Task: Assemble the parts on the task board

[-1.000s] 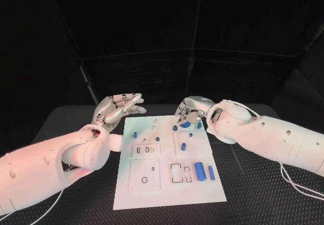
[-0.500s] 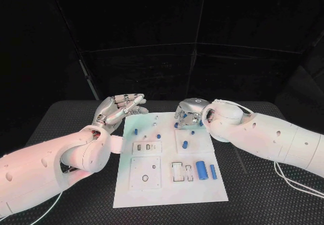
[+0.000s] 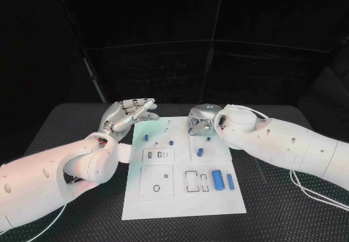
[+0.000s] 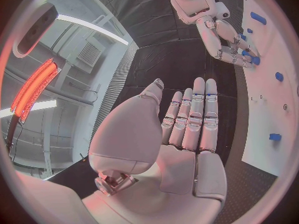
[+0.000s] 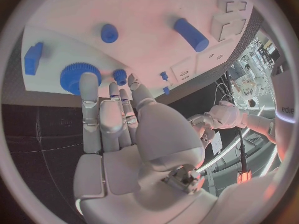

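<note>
**Both hands at far end of board, holding nothing**

No readable writing on task board [image 3: 182, 201] or parts. Board lies mid-table [image 3: 291, 201], long blue cylinder [image 3: 216, 177] and thin blue bar [image 3: 230, 181] near its right edge.

Left hand [image 3: 128, 115] raised off board's far-left corner, palm sideways, fingers straight and close together, empty.

Right hand [image 3: 201, 120] over far end. Right wrist view adds: fingertips [image 5: 89, 82] just beside blue gear [image 5: 76, 77], small blue knob [image 5: 119, 75] next to it; fingers extended, gripping nothing.
</note>
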`<state>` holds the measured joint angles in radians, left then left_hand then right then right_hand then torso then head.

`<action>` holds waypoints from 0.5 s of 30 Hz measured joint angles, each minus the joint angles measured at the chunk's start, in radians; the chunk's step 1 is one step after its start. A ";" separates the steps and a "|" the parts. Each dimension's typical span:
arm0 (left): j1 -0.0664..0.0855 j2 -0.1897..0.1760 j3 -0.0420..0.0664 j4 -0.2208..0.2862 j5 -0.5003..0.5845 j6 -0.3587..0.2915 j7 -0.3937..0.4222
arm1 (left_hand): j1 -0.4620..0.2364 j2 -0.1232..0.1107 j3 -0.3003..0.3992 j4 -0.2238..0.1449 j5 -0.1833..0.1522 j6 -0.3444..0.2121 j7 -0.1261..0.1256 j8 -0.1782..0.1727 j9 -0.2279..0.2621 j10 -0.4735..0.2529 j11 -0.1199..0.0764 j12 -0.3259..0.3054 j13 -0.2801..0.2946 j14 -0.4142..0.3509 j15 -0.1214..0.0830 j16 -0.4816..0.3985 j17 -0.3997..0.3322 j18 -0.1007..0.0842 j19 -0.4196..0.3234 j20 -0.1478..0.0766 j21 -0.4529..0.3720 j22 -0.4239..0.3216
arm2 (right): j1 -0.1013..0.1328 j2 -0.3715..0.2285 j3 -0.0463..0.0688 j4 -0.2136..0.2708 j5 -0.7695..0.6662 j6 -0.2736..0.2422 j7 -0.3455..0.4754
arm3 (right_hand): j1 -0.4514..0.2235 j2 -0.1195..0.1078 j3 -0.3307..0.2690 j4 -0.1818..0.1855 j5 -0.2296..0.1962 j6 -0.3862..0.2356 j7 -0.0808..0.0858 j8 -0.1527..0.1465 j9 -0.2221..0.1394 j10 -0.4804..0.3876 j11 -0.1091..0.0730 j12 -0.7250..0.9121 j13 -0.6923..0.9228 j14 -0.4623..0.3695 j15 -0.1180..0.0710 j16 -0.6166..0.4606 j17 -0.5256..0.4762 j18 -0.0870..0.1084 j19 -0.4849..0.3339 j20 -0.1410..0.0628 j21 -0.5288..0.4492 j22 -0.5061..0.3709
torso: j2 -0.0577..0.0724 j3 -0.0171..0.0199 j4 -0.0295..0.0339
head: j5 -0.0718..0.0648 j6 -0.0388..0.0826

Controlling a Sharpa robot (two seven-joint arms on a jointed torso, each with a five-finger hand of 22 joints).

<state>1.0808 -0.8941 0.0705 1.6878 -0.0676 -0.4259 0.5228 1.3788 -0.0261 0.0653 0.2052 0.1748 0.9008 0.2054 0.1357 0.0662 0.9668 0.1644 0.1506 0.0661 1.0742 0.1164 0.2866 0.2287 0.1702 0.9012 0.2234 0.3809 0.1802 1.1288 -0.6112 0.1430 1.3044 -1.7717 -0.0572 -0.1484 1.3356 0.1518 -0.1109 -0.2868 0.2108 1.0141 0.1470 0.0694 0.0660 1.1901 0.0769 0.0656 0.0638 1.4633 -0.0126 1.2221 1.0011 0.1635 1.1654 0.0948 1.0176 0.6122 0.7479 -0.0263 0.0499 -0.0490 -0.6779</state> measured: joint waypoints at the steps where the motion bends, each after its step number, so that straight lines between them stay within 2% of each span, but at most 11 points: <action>1: 0.000 0.000 0.000 0.000 0.000 0.000 0.000 | 0.000 0.000 0.000 0.000 0.000 0.000 0.000 0.000 0.000 0.000 0.000 0.000 0.000 0.000 0.000 0.000 0.000 0.000 0.000 0.000 0.000 0.000 | 0.000 0.001 0.000 -0.002 -0.001 0.001 0.000 | -0.003 0.003 0.000 0.000 0.000 0.002 -0.002 0.000 0.000 0.003 0.003 0.000 0.000 0.000 0.000 0.002 0.002 0.000 0.000 0.000 0.000 0.003 | 0.001 0.0001 0.0001 | 0.000 -0.001; 5: 0.000 -0.002 0.000 0.000 0.000 0.000 -0.001 | 0.000 0.000 0.000 0.000 0.000 0.000 0.000 0.000 0.000 0.000 0.000 -0.004 0.000 -0.004 0.004 0.000 0.001 0.000 0.000 0.000 0.000 0.000 | 0.000 0.008 0.000 -0.013 -0.003 0.005 0.000 | 0.004 0.011 0.010 -0.001 0.000 0.011 0.000 0.000 0.000 0.003 0.003 0.000 0.000 0.000 0.000 0.010 0.010 0.000 0.000 0.000 0.014 0.014 | 0.004 0.0006 0.0001 | 0.002 -0.007; 6: 0.000 -0.003 0.000 0.000 0.000 0.001 -0.001 | 0.000 0.000 0.000 0.000 0.000 0.000 0.000 0.000 0.000 0.000 0.000 -0.004 0.000 -0.004 0.004 0.000 0.001 0.000 0.000 0.000 0.000 0.000 | 0.000 0.011 0.000 -0.016 -0.004 0.006 0.000 | 0.004 0.020 0.016 -0.002 -0.002 0.018 0.000 0.000 0.000 0.003 0.003 0.000 0.000 0.000 0.000 0.014 0.012 0.000 0.000 0.000 0.019 0.018 | 0.004 0.0006 0.0001 | 0.002 -0.008; 15: 0.000 -0.006 0.000 0.000 -0.001 0.002 -0.002 | 0.000 0.000 0.000 0.000 0.000 0.000 0.000 -0.004 -0.001 0.000 0.000 -0.004 0.000 -0.004 0.004 0.000 0.002 0.000 0.000 0.000 0.000 0.000 | 0.002 0.023 0.001 -0.030 -0.006 0.018 0.001 | 0.013 0.029 0.040 -0.004 -0.007 0.032 0.004 0.000 0.000 0.007 0.000 0.000 0.000 0.000 0.000 0.029 0.026 0.000 0.000 0.000 0.043 0.043 | 0.008 0.0012 -0.0003 | 0.001 -0.014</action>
<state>1.0811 -0.9002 0.0705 1.6881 -0.0682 -0.4244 0.5204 1.3788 -0.0260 0.0653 0.2053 0.1748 0.9007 0.2054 0.1320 0.0654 0.9667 0.1644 0.1463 0.0662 1.0706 0.1199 0.2866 0.2304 0.1701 0.9011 0.2234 0.3808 0.1801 1.1309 -0.5883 0.1442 1.2744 -1.7775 -0.0392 -0.1474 1.3488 0.1811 -0.0706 -0.2907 0.2038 1.0465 0.1507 0.0694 0.0661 1.1972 0.0768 0.0657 0.0640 1.4633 -0.0125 1.2507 1.0269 0.1634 1.1653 0.0948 1.0604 0.6550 0.7563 -0.0250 0.0496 -0.0482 -0.6924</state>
